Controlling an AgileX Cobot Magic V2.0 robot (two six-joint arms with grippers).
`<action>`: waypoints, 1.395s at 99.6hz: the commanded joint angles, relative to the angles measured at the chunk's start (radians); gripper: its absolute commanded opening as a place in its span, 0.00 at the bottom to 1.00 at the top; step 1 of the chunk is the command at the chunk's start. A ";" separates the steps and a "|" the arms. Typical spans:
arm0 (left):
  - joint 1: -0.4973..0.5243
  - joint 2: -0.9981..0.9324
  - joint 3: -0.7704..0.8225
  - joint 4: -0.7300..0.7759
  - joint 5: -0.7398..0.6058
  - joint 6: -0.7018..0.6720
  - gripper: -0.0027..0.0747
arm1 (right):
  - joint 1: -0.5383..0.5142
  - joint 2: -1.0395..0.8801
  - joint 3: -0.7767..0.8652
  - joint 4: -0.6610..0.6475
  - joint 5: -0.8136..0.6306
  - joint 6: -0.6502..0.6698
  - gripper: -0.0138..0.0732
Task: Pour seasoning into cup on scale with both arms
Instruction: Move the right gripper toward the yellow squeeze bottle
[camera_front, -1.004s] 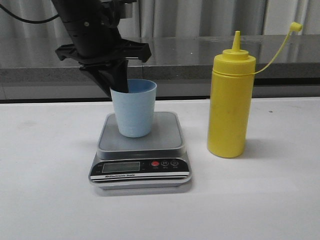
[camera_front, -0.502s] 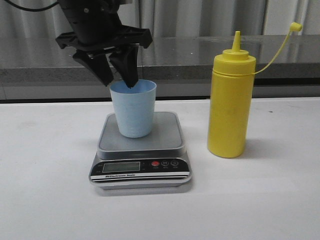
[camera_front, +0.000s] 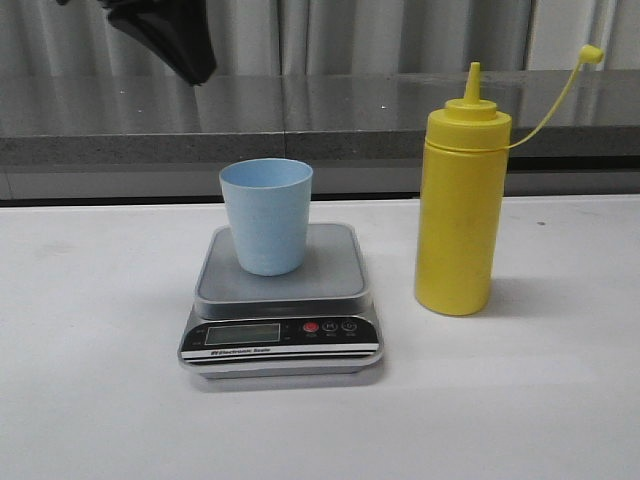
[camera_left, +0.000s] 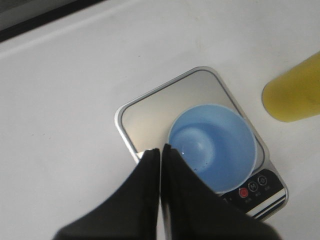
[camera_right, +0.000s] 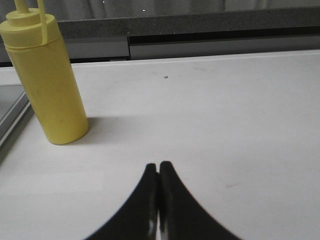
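The pale blue cup (camera_front: 266, 215) stands upright and empty on the grey platform of the scale (camera_front: 335, 275). The yellow seasoning bottle (camera_front: 460, 210) stands on the table to the scale's right, its cap hanging off on the tether. My left gripper (camera_left: 160, 148) is shut and empty, high above the scale's left edge beside the cup (camera_left: 212, 146); only its tip (camera_front: 170, 35) shows at the top of the front view. My right gripper (camera_right: 158, 164) is shut and empty above bare table, away from the bottle (camera_right: 47, 82).
A grey counter ledge (camera_front: 320, 110) runs behind the white table. The scale's black panel with red button (camera_front: 310, 327) faces the front. White table surface (camera_front: 80, 330) lies left of the scale and to the right of the bottle.
My left gripper let go of the cup's rim, rose straight up and closed. It moved up and left, almost out of the front view. Cup and bottle stayed put.
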 joint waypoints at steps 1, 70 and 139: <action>0.033 -0.115 0.039 -0.006 -0.068 -0.021 0.01 | -0.004 -0.013 -0.017 -0.010 -0.079 0.000 0.08; 0.155 -0.820 0.655 -0.006 -0.234 -0.087 0.01 | -0.004 -0.013 -0.016 -0.010 -0.080 0.000 0.08; 0.155 -1.547 1.012 0.016 -0.236 -0.093 0.01 | -0.002 0.023 -0.061 0.040 -0.272 0.000 0.08</action>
